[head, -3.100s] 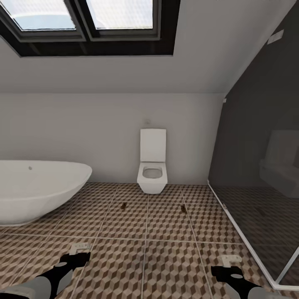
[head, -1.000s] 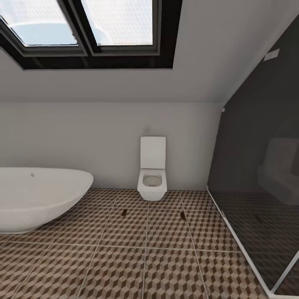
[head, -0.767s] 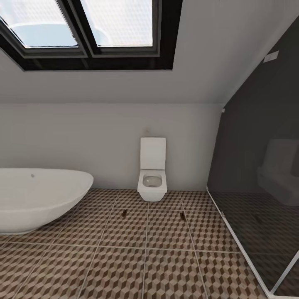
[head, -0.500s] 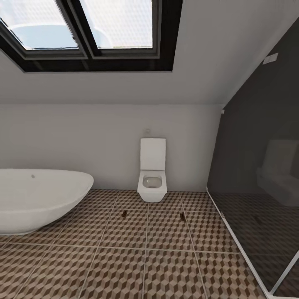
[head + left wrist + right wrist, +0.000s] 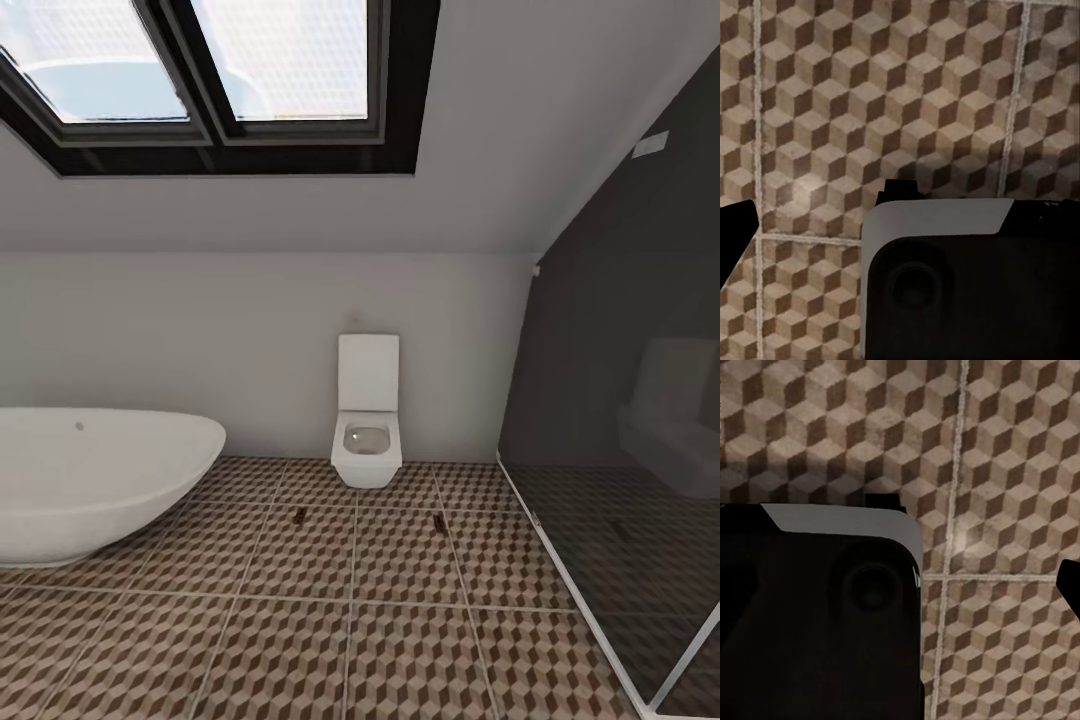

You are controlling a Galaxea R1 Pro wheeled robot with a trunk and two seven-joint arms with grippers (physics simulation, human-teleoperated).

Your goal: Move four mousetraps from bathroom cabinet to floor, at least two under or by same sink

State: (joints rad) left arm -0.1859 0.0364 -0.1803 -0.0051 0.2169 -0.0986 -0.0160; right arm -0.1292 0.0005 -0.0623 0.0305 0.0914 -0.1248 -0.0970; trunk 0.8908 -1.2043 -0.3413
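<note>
view tipped up since 3 s ago, arms now below frame | two traps (image 5: 300, 515) (image 5: 440, 521) on floor (image 5: 400, 640), centre, before toilet (image 5: 367, 440) | sink unseen | jaw state: cannot tell | likely two traps left to fetch

Two mousetraps (image 5: 300, 515) (image 5: 439, 521) are mere dark specks (metal parts unreadable). The bathtub (image 5: 90, 480) runs off the head view's left edge.

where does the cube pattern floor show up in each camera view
Head view: the bathroom floor spreads across the lower part, from the bathtub and toilet down to the bottom edge.
Left wrist view: the floor lies behind the dark pincer body.
Right wrist view: the floor again lies behind.
Shared landmark: the pale grout lines.
</note>
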